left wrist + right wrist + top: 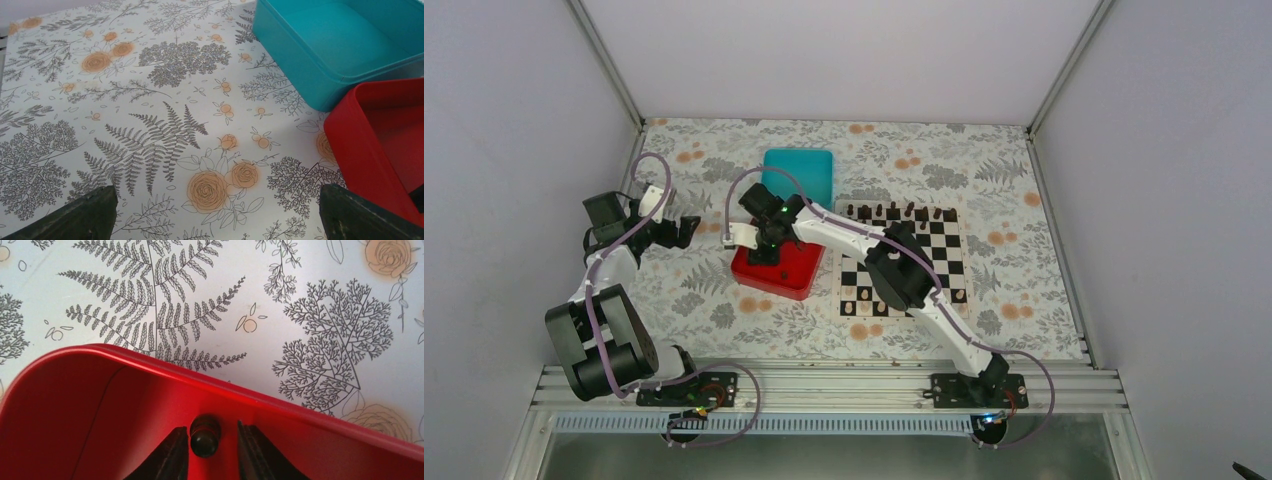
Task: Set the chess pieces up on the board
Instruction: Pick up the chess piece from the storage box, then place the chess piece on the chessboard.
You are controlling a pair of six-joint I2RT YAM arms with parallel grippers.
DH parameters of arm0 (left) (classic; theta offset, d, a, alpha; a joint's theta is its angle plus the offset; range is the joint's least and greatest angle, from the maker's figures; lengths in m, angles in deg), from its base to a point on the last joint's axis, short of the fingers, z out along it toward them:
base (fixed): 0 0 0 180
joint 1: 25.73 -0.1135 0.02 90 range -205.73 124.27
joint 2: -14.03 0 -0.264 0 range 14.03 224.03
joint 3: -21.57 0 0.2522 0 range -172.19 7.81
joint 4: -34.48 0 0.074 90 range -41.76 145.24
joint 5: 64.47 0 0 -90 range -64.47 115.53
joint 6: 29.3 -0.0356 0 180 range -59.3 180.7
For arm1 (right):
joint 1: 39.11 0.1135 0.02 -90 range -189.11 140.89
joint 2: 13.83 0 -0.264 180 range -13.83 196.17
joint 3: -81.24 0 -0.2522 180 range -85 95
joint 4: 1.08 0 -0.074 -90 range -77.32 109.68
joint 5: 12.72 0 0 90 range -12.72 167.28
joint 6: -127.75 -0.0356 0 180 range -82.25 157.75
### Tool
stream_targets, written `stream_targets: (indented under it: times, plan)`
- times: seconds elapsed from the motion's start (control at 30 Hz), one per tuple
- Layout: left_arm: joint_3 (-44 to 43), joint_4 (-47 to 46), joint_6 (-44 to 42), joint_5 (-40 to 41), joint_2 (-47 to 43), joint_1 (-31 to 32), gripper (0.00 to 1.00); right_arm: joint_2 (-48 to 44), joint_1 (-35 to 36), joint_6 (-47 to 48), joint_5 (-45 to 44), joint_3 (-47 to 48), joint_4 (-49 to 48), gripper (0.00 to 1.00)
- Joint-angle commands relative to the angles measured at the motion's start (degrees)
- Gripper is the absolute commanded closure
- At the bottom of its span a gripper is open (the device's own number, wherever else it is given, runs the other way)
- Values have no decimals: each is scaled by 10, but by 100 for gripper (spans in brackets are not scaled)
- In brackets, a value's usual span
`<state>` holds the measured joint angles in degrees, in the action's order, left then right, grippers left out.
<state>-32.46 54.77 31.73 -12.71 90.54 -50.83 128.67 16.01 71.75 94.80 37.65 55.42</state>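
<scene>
My right gripper (765, 248) reaches down into the red tray (800, 276). In the right wrist view its open jaws (211, 434) stand either side of one dark chess piece (204, 438) that sits against the tray's wall (75, 405); the left finger is close to it and a gap shows on the right. The board (950, 251) lies right of the tray, with a row of dark chess pieces (894, 211) along its far edge. My left gripper (686, 230) is open and empty over the tablecloth, left of the tray; its wrist view shows its jaws (216, 196) wide apart.
A teal box (799, 172) stands behind the red tray; it also shows in the left wrist view (340, 45), next to the red tray (370, 150). Pale pieces (864, 298) stand on the board's near rows. The right arm's forearm crosses above the board's left part.
</scene>
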Motion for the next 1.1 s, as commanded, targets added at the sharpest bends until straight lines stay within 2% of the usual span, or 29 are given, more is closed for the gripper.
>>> stream_targets:
  times: [0.0, 0.23, 0.6, 0.77, 1.07]
  plan:
    - [-9, -5, -9, -22, -9, -6, 0, -12, 6, -5, 16, -12, -23, 77]
    - [-9, -5, -8, -23, -9, -7, 0, -57, 2, -4, 13, -36, -22, 94]
    - [-12, -4, -7, -23, -9, -7, 0, -255, -77, -19, 43, -172, -18, 96]
    - [-13, -3, -2, -23, -19, -7, 0, -351, -166, -21, 34, -261, -3, 96]
    - [-12, -10, 6, -13, -21, -7, 0, -552, -351, -13, 15, -518, -51, 96]
